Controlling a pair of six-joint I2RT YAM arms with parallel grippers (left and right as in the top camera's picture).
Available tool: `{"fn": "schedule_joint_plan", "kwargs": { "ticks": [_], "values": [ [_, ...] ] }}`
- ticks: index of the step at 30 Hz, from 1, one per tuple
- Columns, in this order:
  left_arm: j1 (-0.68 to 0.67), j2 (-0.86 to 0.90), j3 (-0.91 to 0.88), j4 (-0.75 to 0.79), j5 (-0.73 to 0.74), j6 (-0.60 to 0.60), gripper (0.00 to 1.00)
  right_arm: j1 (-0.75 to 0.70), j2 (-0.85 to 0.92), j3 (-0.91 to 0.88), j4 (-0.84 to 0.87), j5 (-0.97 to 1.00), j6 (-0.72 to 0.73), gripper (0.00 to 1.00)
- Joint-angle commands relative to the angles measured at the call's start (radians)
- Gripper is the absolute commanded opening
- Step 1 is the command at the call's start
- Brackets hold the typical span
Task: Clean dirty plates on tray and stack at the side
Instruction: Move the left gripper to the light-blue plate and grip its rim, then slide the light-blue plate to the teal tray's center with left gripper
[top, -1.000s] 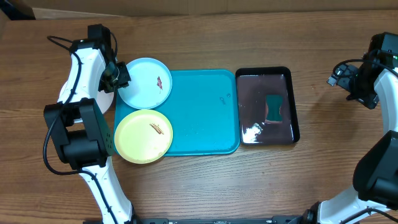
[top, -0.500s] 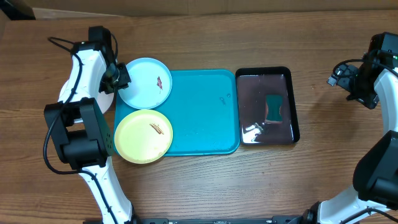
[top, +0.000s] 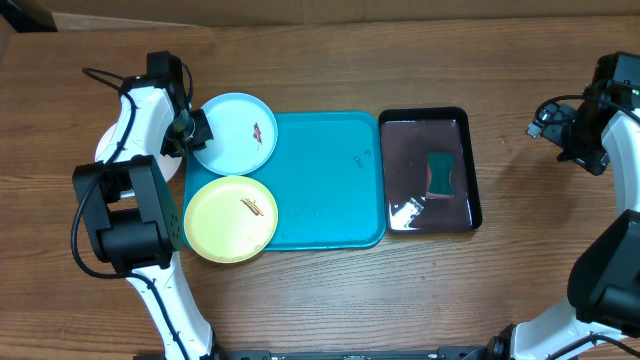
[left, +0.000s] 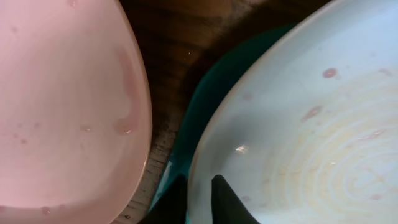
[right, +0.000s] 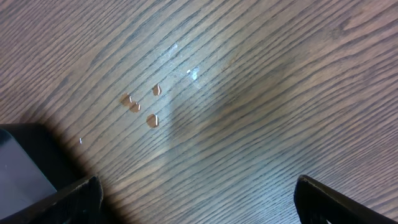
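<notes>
The light blue plate (top: 236, 133) with a small brown smear rests on the turquoise tray (top: 325, 180) at its back left corner. My left gripper (top: 192, 132) is closing on that plate's left rim; in the left wrist view the fingers (left: 199, 200) straddle the rim of the plate (left: 311, 124). The yellow-green plate (top: 231, 218), with a brown smear, sits on the tray's front left corner. The white plate (top: 106, 146) lies on the table left of the tray, mostly hidden by my left arm; it looks pinkish in the left wrist view (left: 62, 106). My right gripper (right: 198, 199) is open and empty over bare wood at the far right.
A black glossy tray (top: 400, 200) with water and a dark green sponge (top: 442, 173) lies right of the turquoise tray. A few water drops (right: 140, 106) lie on the wood under my right gripper.
My left gripper has shifted slightly down and closed further, still on the light blue plate's rim. The right arm has not moved.
</notes>
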Motion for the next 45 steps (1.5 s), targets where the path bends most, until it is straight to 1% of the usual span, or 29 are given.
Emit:
{"fn": "schedule_joint_plan", "kwargs": {
  "ticks": [1,3,5,10,12,14,19,28,33,39,42,43,44,45],
  "values": [
    [0.003,0.019,-0.027,0.004,-0.008,0.007,0.13,-0.002,-0.005,0.009,0.006,0.003,0.005,1.0],
    [0.003,0.019,-0.029,0.003,0.005,0.008,0.04,-0.002,-0.005,0.009,0.006,0.003,0.005,1.0],
    [0.003,0.019,-0.028,0.003,0.06,0.009,0.04,-0.002,-0.005,0.009,0.006,0.003,0.005,1.0],
    [-0.002,0.017,0.002,-0.041,0.314,0.031,0.04,-0.002,-0.005,0.009,0.006,0.003,0.005,1.0],
    [-0.015,0.012,0.009,-0.055,0.375,0.042,0.04,-0.002,-0.005,0.009,0.006,0.003,0.005,1.0],
    [-0.035,0.01,0.01,-0.073,0.397,0.041,0.04,-0.002,-0.005,0.009,0.006,0.003,0.005,1.0],
    [-0.106,0.01,0.01,-0.121,0.385,0.035,0.04,-0.002,-0.005,0.009,0.006,0.003,0.005,1.0],
    [-0.251,0.01,0.01,-0.168,0.367,-0.046,0.04,-0.002,-0.005,0.009,0.006,0.003,0.005,1.0],
    [-0.293,0.01,0.01,-0.196,0.304,-0.068,0.04,-0.002,-0.005,0.009,0.006,0.003,0.005,1.0],
    [-0.315,0.01,0.01,-0.204,0.301,-0.067,0.05,-0.002,-0.005,0.009,0.006,0.003,0.005,1.0],
    [-0.316,0.01,0.01,-0.169,0.298,-0.028,0.13,-0.002,-0.005,0.009,0.006,0.003,0.005,1.0],
    [-0.316,0.01,0.01,-0.154,0.298,-0.008,0.17,-0.002,-0.005,0.009,0.006,0.003,0.005,1.0],
    [-0.315,0.01,0.01,-0.14,0.298,0.011,0.23,-0.002,-0.005,0.009,0.006,0.003,0.005,1.0],
    [-0.315,0.01,0.01,-0.131,0.298,0.02,0.26,-0.002,-0.005,0.009,0.006,0.003,0.005,1.0]
  ]
}}
